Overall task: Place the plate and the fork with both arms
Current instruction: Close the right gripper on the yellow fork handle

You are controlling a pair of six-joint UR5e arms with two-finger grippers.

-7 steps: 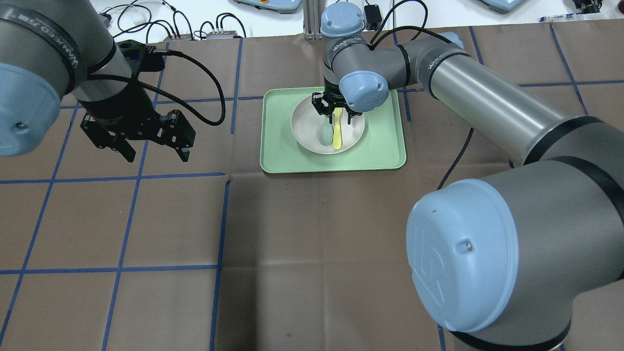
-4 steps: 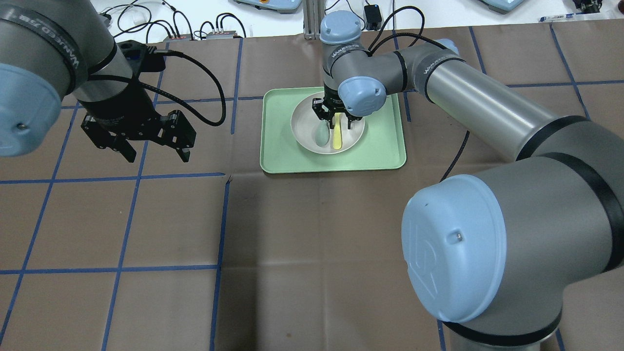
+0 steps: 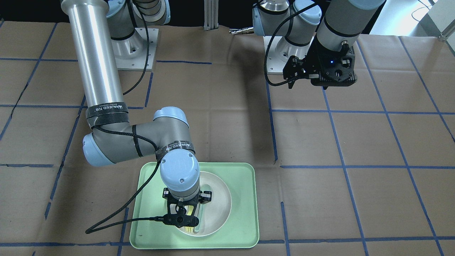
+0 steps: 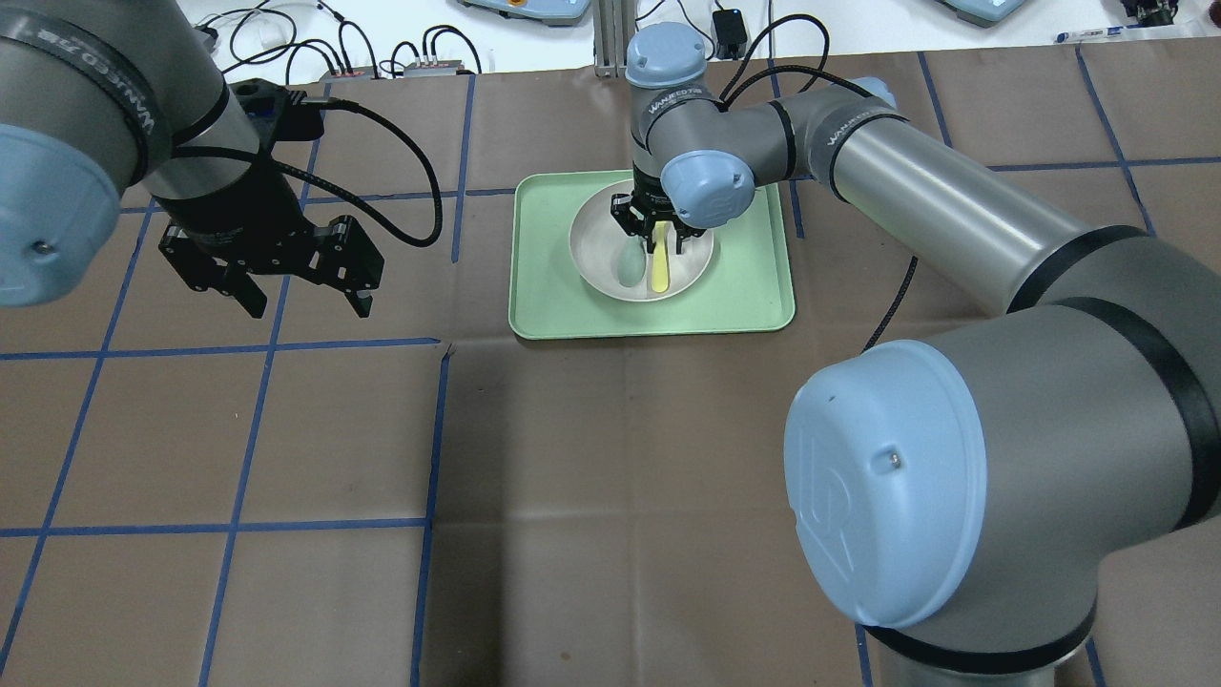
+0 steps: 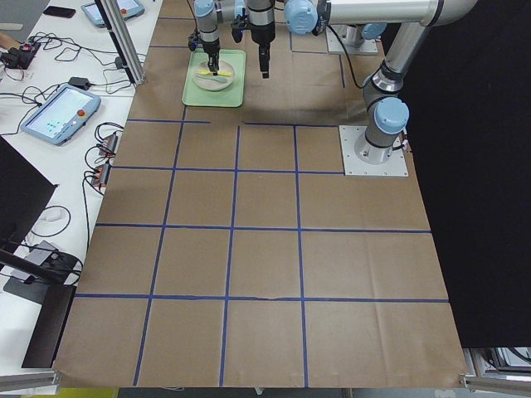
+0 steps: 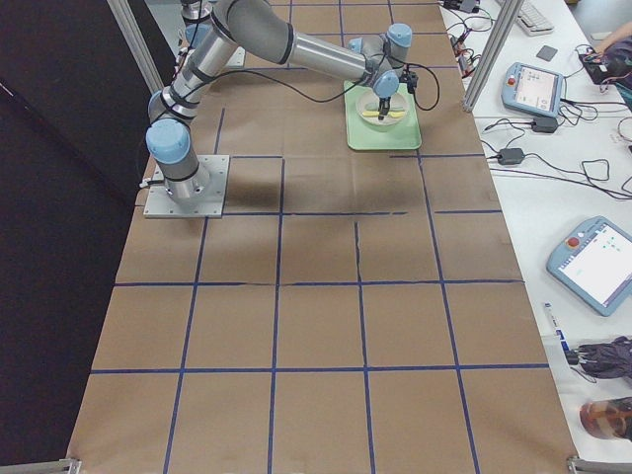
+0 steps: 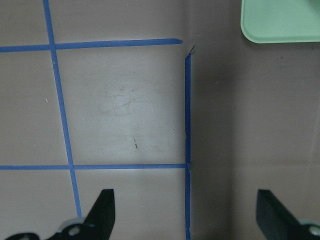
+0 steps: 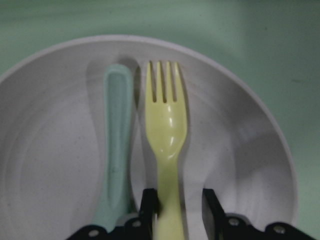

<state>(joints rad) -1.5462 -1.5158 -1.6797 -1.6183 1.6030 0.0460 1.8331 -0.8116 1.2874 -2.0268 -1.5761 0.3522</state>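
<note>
The off-white plate (image 4: 596,258) sits in the pale green tray (image 4: 544,305). The yellow fork (image 4: 660,269) lies in the plate, next to a grey-green spoon (image 4: 628,267). My right gripper (image 4: 658,235) is down in the plate. In the right wrist view its fingers straddle the handle of the fork (image 8: 167,125): one finger touches it and a gap shows at the other. The spoon (image 8: 117,140) lies just beside, on the plate (image 8: 50,125). My left gripper (image 4: 310,307) hangs open and empty above the table, left of the tray.
The tray's corner (image 7: 280,20) shows at the top right of the left wrist view, with brown paper and blue tape lines below my left gripper (image 7: 185,200). Cables and boxes lie along the table's far edge (image 4: 382,57).
My right wrist has shifted slightly and settled lower over the fork's handle in the plate. The left arm has not moved.
</note>
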